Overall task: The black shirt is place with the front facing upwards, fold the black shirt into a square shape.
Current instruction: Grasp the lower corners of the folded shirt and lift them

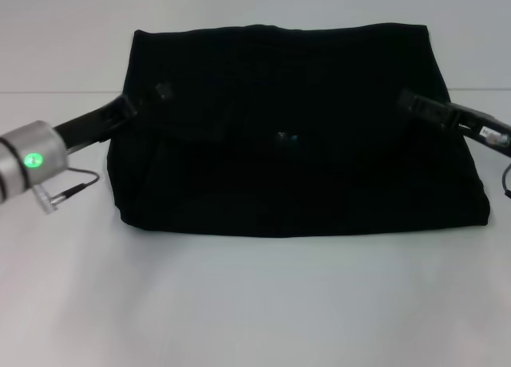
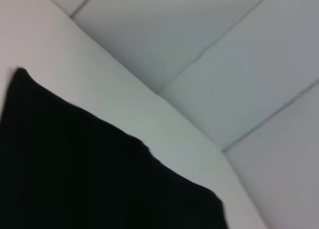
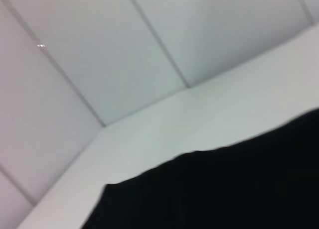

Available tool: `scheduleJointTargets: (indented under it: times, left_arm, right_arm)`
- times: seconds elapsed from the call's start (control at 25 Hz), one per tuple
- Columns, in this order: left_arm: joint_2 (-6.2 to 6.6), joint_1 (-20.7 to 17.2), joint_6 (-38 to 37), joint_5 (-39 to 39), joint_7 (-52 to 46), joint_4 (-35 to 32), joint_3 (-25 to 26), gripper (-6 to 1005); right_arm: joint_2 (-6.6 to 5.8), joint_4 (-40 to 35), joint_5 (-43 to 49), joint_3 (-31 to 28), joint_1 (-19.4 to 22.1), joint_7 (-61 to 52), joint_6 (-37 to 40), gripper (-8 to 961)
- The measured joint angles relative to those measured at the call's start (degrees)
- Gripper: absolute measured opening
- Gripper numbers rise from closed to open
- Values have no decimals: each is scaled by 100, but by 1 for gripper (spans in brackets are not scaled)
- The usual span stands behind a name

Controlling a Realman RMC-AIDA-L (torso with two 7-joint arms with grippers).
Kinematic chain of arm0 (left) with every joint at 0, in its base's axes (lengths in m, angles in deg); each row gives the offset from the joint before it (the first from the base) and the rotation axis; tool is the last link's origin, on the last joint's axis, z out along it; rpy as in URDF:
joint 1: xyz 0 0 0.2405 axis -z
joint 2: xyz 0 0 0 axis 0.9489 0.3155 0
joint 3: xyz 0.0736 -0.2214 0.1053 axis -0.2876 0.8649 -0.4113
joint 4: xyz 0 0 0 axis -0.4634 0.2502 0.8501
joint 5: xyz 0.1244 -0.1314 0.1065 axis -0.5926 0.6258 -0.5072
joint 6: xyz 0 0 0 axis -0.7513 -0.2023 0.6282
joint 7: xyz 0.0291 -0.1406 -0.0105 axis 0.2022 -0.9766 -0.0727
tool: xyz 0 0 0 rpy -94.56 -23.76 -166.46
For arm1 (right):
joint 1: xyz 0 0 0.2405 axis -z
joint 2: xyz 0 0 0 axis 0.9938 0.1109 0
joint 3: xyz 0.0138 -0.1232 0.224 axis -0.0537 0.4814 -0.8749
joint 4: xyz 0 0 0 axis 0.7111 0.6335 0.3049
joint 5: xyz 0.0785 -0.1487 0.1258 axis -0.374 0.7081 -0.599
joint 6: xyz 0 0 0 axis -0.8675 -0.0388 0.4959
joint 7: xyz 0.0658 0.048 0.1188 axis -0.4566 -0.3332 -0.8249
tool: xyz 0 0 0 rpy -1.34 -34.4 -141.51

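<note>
Lying folded, black shirt (image 1: 295, 136), table (image 1: 255, 303) around

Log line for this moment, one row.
black shirt: folded, flat on table | left gripper: at shirt's left edge | right gripper: at right edge

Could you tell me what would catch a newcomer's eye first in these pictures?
The black shirt dominates, a broad dark shape spread across the middle of the white table. Both arms reach in from the sides, the left tool and right tool at its opposite edges.
</note>
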Motion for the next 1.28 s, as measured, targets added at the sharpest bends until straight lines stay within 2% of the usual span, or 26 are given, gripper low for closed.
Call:
scheduleJointTargets:
  times: [0.12, 0.24, 0.32, 0.4, 0.52, 0.68, 0.92, 1.04, 1.28]
  left_arm:
    - [398, -211, -602, -5, -693, 0, -520, 682]
    - [765, -355, -966, -18, -1295, 0, -1220, 680]
    - [914, -408, -1094, -97, -1540, 0, -1582, 679]
    - [1004, -428, -1151, -350, -1786, -5, -1785, 678]
    - [1009, -408, -1136, -807, -1973, -89, -1836, 676]
    - [892, -384, -955, -1161, -1990, -276, -1843, 667]
    - [842, -362, -776, -1250, -1953, -380, -1911, 654]
    - [829, -322, -686, -1337, -1951, -383, -2144, 648]
    - [704, -314, -447, -1377, -1887, -509, -2417, 635]
  right_arm:
    - [-36, -153, 197, 269, 171, 383, 737, 781]
    - [-44, -282, 437, 780, 371, 901, 1342, 888]
    - [-10, -317, 516, 1031, 505, 1295, 1582, 888]
    - [29, -301, 549, 1289, 630, 1670, 1784, 887]
    - [53, -216, 552, 1650, 749, 1984, 1905, 887]
    - [67, -35, 552, 1907, 783, 2292, 1879, 886]
    - [76, 48, 550, 1962, 770, 2324, 1819, 885]
    - [81, 50, 539, 1962, 755, 2303, 1807, 885]
    - [86, 54, 518, 1965, 714, 2281, 1801, 886]
